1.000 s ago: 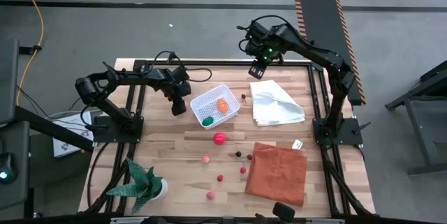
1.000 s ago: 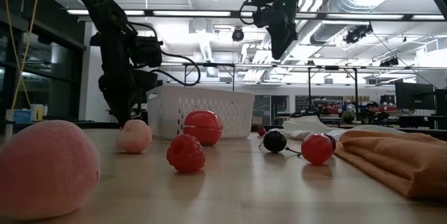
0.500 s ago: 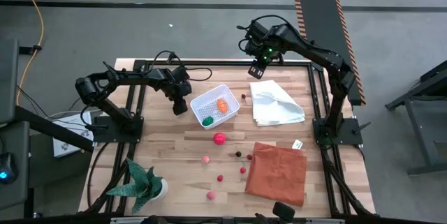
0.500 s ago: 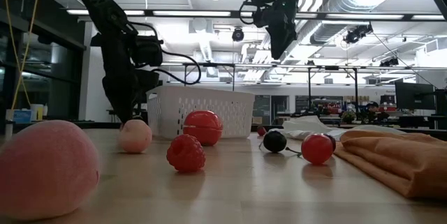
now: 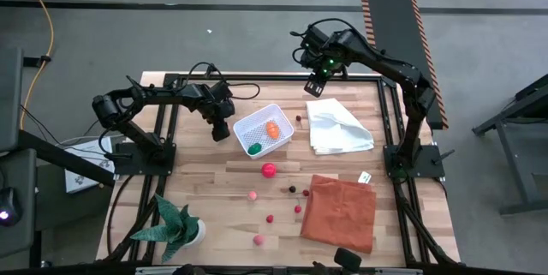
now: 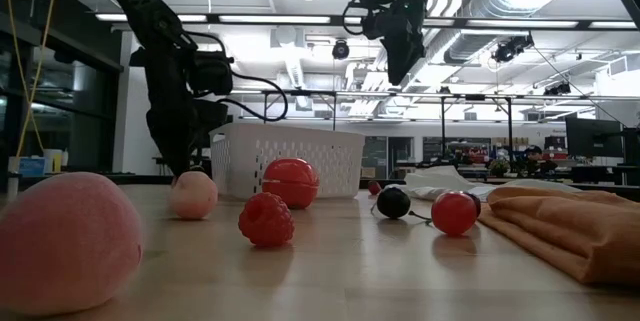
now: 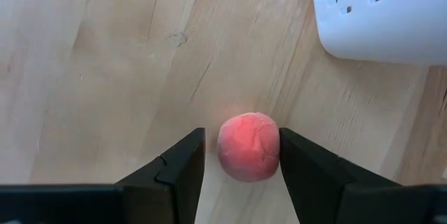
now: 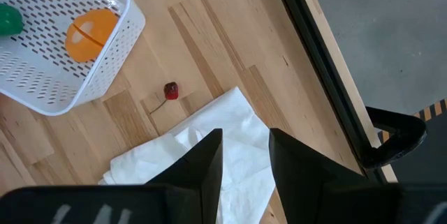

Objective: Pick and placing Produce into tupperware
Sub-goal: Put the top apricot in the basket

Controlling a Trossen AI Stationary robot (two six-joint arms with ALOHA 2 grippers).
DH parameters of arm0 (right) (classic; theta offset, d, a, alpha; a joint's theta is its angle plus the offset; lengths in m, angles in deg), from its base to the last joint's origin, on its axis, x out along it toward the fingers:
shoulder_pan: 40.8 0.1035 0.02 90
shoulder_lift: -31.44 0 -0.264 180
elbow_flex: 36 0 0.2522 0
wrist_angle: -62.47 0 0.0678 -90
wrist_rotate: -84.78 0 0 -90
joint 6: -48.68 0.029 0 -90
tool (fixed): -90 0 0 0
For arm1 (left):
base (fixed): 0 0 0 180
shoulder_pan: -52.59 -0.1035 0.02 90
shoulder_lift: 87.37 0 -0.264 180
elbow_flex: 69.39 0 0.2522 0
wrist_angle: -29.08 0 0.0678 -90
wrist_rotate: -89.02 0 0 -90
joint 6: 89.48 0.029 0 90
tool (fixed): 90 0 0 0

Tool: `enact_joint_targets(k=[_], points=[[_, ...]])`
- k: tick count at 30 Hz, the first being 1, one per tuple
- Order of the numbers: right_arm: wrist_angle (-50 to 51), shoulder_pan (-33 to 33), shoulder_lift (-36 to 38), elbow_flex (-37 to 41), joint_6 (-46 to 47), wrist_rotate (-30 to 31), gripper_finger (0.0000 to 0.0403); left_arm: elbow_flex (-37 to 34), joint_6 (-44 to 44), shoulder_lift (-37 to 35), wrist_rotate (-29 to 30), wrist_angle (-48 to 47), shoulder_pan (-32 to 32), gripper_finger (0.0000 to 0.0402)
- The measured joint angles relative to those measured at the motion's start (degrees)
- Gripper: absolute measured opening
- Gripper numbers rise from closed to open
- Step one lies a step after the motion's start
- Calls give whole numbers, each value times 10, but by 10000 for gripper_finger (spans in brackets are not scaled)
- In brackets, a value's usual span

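The tupperware (image 5: 264,129) is a white perforated tub at the table's middle far part. It holds an orange piece (image 5: 271,128) and a green piece (image 5: 254,148). Just left of the tub, my left gripper (image 7: 242,154) points down at the table with a pink-red ball (image 7: 248,147) between its open fingers. That ball rests on the wood and is hidden under the gripper in the high view. My right gripper (image 8: 244,147) hangs open and empty high above the white cloth (image 5: 338,128). More produce lies loose toward the near edge, among it a red ball (image 5: 269,170). My left gripper comes from above, one finger on each side of the pink-red ball. One finger (image 7: 297,158) lies against the ball's side (image 7: 276,148). A narrow strip of wood shows between the ball and the other finger (image 7: 188,158). The ball sits on the table.
An orange cloth (image 5: 339,212) lies at the near right, and a potted spiky plant (image 5: 175,226) at the near left. A small dark cherry (image 8: 170,91) sits between the tub and the white cloth. Small balls are scattered around (image 5: 270,219) on the bare wood.
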Motion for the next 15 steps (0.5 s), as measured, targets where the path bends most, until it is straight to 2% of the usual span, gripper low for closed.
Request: enact_joint_targets(k=[9, 15], points=[[0, 0, 0, 0, 0, 0, 108, 0, 0, 0, 0, -2, 0, 121], [-1, 0, 0, 0, 0, 0, 108, 0, -2, 0, 0, -5, 0, 116]])
